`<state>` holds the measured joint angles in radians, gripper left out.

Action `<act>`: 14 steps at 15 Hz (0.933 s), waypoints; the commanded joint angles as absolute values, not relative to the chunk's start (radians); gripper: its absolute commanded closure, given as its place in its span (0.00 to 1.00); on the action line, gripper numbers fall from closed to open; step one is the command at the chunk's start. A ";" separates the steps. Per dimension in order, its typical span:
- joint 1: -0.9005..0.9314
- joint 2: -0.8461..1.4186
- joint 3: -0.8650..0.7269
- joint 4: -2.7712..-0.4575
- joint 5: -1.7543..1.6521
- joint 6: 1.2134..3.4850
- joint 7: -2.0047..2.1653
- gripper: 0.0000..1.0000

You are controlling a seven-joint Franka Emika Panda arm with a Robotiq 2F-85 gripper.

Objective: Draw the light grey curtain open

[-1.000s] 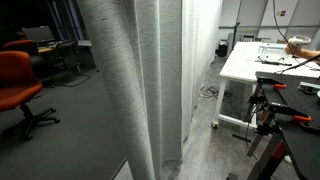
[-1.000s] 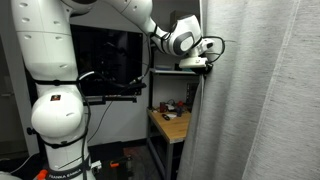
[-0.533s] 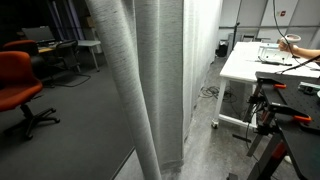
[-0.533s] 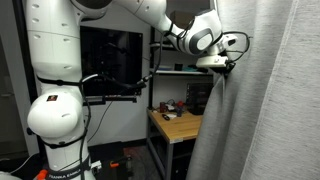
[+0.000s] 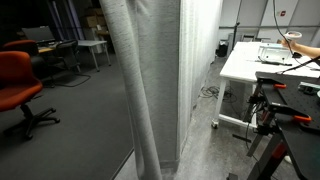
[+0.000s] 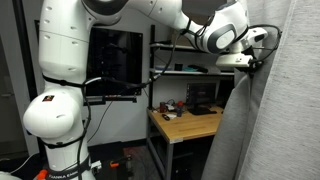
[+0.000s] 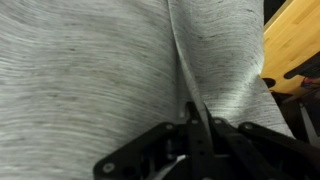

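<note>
The light grey curtain [image 5: 155, 80] hangs in tall ribbed folds in an exterior view and fills the right side in the other exterior view [image 6: 285, 120]. It fills most of the wrist view [image 7: 90, 70]. My gripper [image 6: 258, 62] is at the curtain's edge, high above the desk. In the wrist view the fingers [image 7: 198, 120] are shut on a fold of the curtain.
A wooden desk [image 6: 180, 125] with small items stands below the arm, with a dark monitor [image 6: 115, 60] behind. An orange office chair [image 5: 20, 85] stands on the grey floor. A white table [image 5: 265, 65] and black stand [image 5: 270, 120] are beside the curtain.
The gripper has moved sideways with the curtain's edge in it. The curtain has bunched up, uncovering more of the desk and of the room behind.
</note>
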<state>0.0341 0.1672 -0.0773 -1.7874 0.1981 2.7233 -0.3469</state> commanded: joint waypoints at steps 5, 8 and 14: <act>-0.128 0.289 -0.085 -1.615 0.310 2.570 -0.289 0.99; -0.191 0.312 -0.102 -1.573 0.315 2.497 -0.243 0.99; -0.295 0.296 -0.155 -1.620 0.300 2.457 -0.140 0.99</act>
